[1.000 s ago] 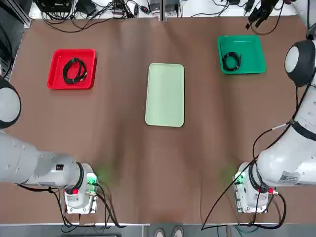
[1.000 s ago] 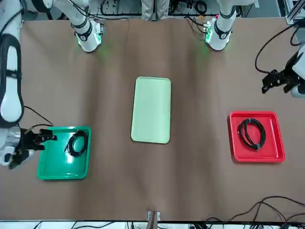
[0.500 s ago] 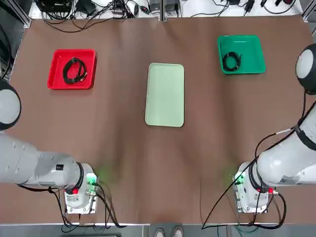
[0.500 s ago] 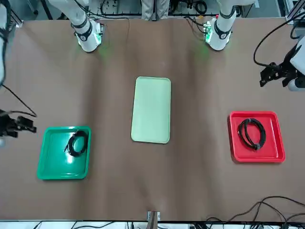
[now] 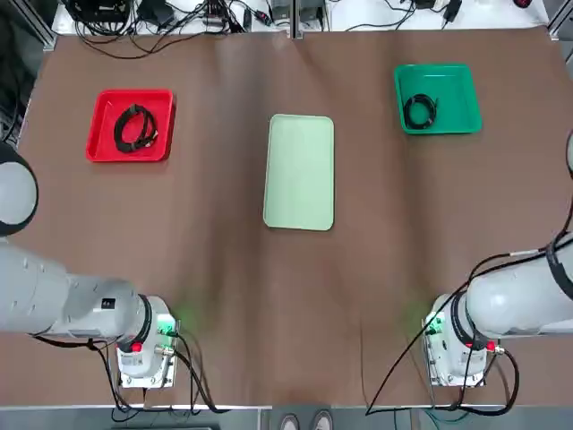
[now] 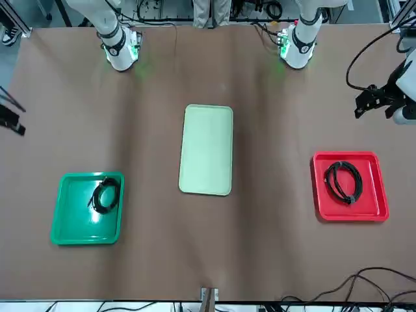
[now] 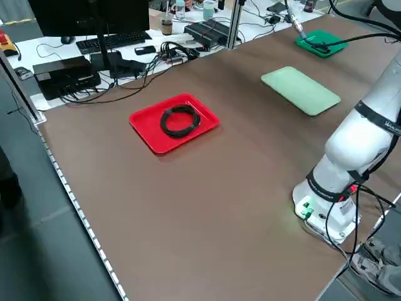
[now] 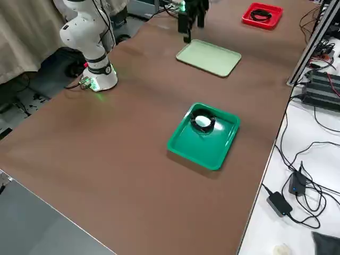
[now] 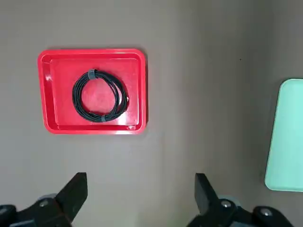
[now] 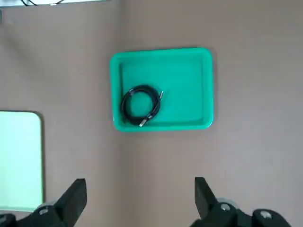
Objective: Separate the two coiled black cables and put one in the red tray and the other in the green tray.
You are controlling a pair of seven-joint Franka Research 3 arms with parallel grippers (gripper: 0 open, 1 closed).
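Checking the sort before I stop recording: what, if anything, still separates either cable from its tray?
Nothing visible does. One coiled cable lies inside the red tray, the other coiled cable inside the green tray. Both pincers are open and clear of the trays.

No text, label, brand, number or sign can be read on anything here.

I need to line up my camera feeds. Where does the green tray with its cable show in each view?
Top: green tray, upper right.
Front, lower left.
Left side, far top right.
Right side, centre.
Left wrist: not in it.
Right wrist, upper centre.
Shared landmark: the pale mint tray at table centre, between the green tray and the red tray.
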